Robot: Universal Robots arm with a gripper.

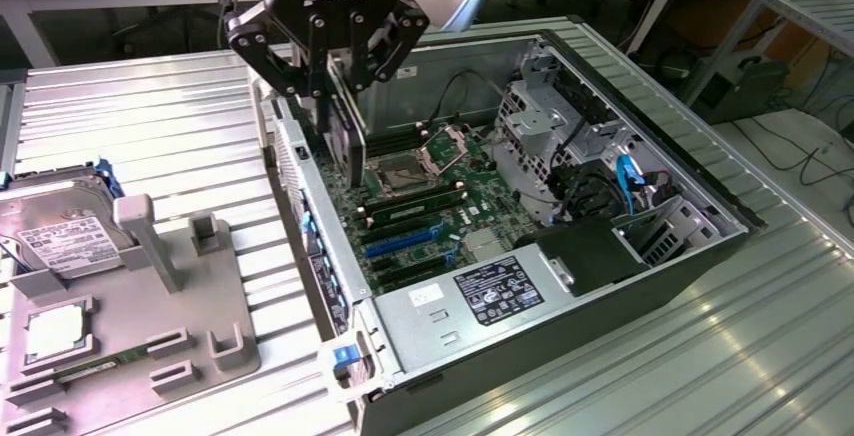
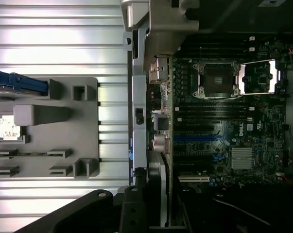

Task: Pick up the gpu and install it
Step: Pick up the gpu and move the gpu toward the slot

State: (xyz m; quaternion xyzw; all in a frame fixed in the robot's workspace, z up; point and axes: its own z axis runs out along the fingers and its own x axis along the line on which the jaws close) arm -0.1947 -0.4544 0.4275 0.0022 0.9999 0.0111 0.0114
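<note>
You have the gpu (image 1: 350,141) clamped between the fingers of the gripper (image 1: 334,86): the jaws stand narrow, closed on the card's upper edge. The card hangs straight below the fingers with its long axis running down toward the motherboard (image 1: 461,181). Its lower end sits inside the open computer case (image 1: 574,356), just beside the rear wall on the exterior view's left.

What matters is where the card's lower edge lies relative to the expansion slots. The blue slot (image 1: 400,243) is on the near side of the card, closer to the power supply (image 1: 501,291). The card itself hovers farther back, about level with the open processor socket (image 1: 398,178). You cannot tell from these views whether the board's plane is lined up with the slot's length.

Counted:
- One gpu, one gripper, one case and one motherboard.
- One grey fixture (image 1: 200,306) outside the case on the exterior view's left.
- On that fixture: one hard drive (image 1: 60,231), one processor chip (image 1: 56,331) and one green memory stick (image 1: 100,364), all well apart from the gripper.
</note>
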